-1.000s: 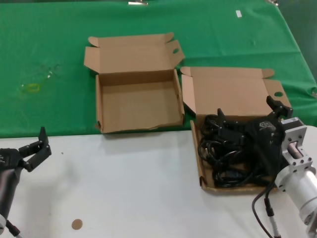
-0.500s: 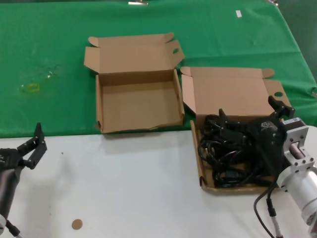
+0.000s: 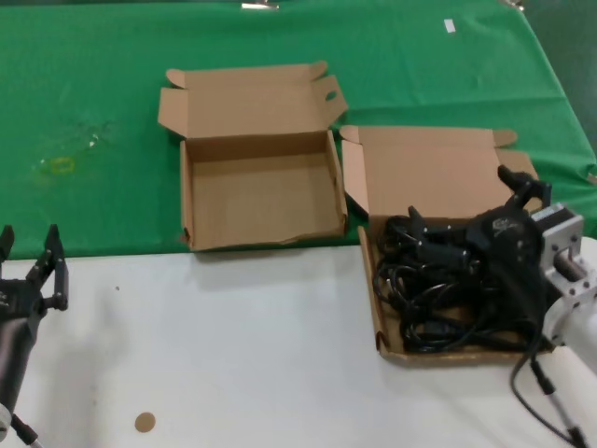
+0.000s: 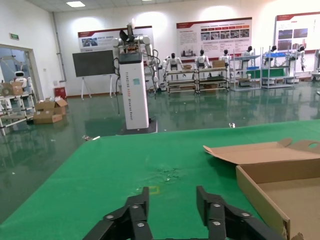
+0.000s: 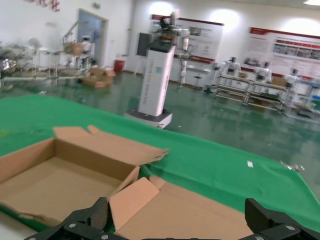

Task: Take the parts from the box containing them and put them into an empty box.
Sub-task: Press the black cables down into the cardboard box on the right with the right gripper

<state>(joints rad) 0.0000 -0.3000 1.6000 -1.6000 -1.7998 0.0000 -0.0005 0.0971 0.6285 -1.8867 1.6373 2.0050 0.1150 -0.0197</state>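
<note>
Green cloth (image 3: 112, 112) covers the far half of the work surface, and a white tabletop (image 3: 233, 355) fills the near half. At the far left of the head view, the left gripper (image 3: 28, 271) hovers over the white surface, near its edge with the cloth, holding nothing. Its two black fingers (image 3: 58, 271) stand spread apart. The left wrist view shows the same gap (image 4: 172, 210) between the finger pads, with only green cloth beyond, and adds a hall behind the table that the head camera never shows.

Further right lies the empty box (image 3: 261, 196), lid folded back, front wall ragged along its edge. The left wrist view catches just its corner (image 4: 272, 185), well apart from the left fingers.

Beside it, a little nearer the robot, sits the box containing them (image 3: 438, 177), with the parts (image 3: 424, 299), a tangle of black cables, heaped inside. The right gripper (image 3: 462, 224) is held in the air above this heap. Its fingers (image 3: 418, 229) are splayed wide, one reaching over the cables, the other (image 3: 518, 182) above the open lid. The tips touch no cable. The right wrist view shows the two finger ends (image 5: 82, 222) far apart at the frame's lower corners, with both boxes' lids (image 5: 120, 145) between them, but none of the cables.
</note>
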